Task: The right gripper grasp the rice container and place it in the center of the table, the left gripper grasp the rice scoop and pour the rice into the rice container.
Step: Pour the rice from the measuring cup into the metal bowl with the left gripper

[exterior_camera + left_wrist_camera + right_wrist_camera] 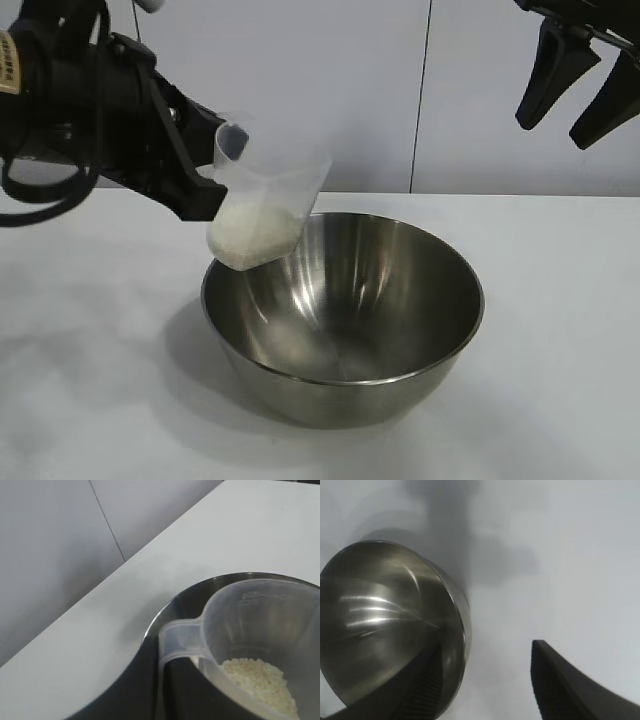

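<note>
Rice scoop [262, 200] clamped in left gripper [200, 190] jaws.

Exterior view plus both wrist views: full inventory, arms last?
bowl: one, shiny steel, mid-table, empty inside.
scoop: one, clear plastic, tilted over the bowl's rim on the left gripper's side, held by its handle.
rice: one small heap, white, still inside the scoop.
table: one, white, under everything.
wall: pale panels with a dark vertical seam, behind the table.
left gripper: black, shut on the scoop handle.
right gripper: black, open, raised above and to the side of the bowl, holding nothing.
</note>
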You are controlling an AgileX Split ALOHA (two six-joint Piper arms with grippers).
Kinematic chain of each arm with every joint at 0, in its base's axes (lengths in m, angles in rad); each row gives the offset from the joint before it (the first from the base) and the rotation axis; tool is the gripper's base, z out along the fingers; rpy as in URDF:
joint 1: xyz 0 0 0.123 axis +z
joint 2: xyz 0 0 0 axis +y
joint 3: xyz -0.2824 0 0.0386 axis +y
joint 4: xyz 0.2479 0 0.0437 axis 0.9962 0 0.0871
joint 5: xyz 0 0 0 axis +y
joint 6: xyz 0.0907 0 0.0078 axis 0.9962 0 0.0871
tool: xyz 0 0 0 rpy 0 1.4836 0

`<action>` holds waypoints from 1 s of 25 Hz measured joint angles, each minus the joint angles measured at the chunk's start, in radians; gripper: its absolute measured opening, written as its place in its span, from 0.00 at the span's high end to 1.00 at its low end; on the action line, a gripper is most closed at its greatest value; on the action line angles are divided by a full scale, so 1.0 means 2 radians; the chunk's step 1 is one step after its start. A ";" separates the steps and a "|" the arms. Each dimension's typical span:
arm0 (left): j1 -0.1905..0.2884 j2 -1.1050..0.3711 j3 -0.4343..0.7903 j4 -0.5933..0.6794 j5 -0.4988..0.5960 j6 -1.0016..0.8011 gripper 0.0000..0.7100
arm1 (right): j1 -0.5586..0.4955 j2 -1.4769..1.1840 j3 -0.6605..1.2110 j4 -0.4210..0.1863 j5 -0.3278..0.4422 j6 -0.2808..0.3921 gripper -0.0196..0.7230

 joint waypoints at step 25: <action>-0.112 0.065 -0.011 -0.259 -0.153 0.767 0.99 | 0.000 0.000 0.000 0.019 -0.019 0.000 0.47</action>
